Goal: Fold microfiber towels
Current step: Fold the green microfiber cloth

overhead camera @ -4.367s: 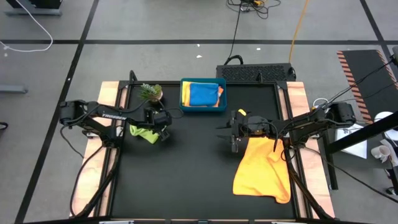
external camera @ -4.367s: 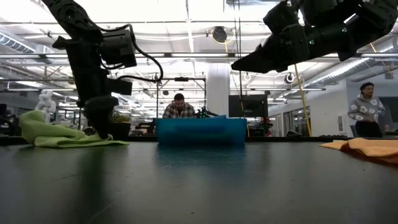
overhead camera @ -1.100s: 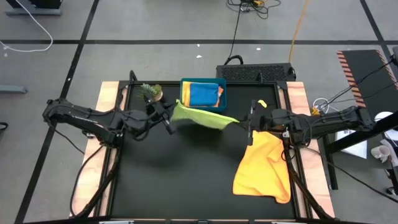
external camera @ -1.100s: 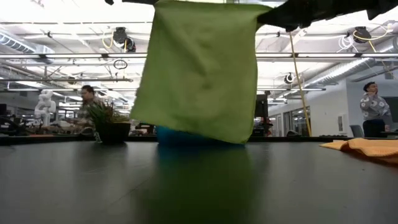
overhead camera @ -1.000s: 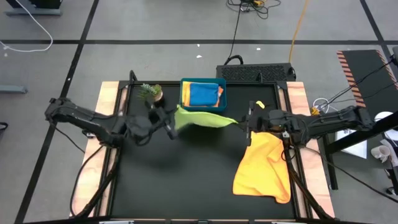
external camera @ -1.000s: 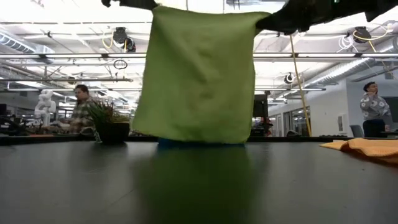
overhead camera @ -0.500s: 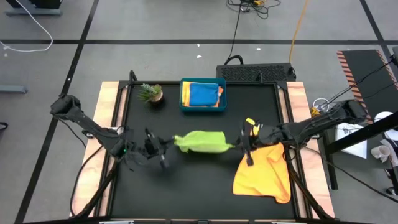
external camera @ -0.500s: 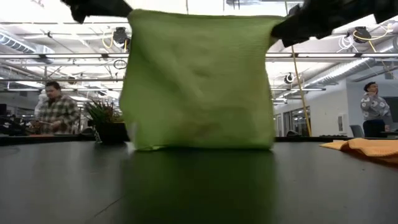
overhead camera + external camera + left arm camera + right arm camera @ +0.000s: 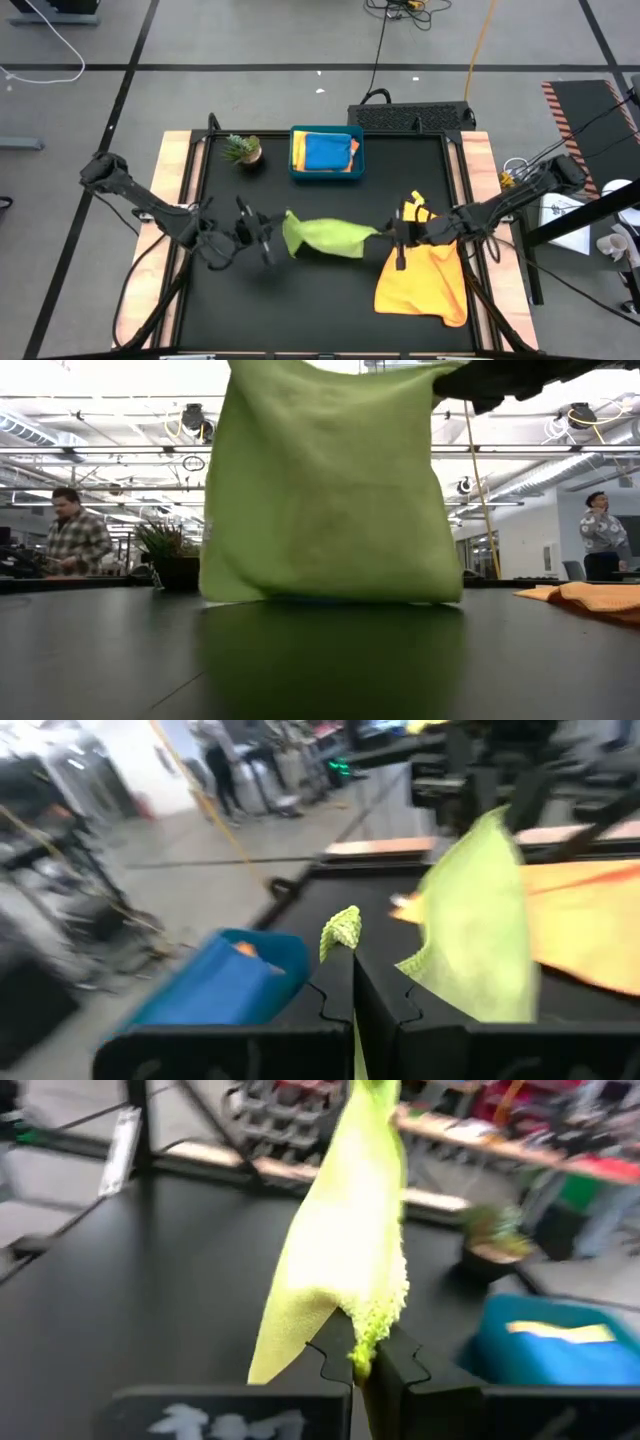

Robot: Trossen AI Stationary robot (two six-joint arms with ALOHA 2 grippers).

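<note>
Left gripper point(image 9: 268, 235) and right gripper point(image 9: 392, 238) each pinch 1 top corner of the lime green towel point(image 9: 322, 236), hanging stretched above mid-table point(image 9: 320, 300), hem touching. Step: laying it out. Next: lower it flat, evenly.

No text, label, brand, number or sign can be read in any of the views; nothing legible stands on the black tabletop point(image 9: 320, 300), the hanging lime green microfiber cloth point(image 9: 330, 490) or the teal rectangular tray point(image 9: 326, 153).
</note>
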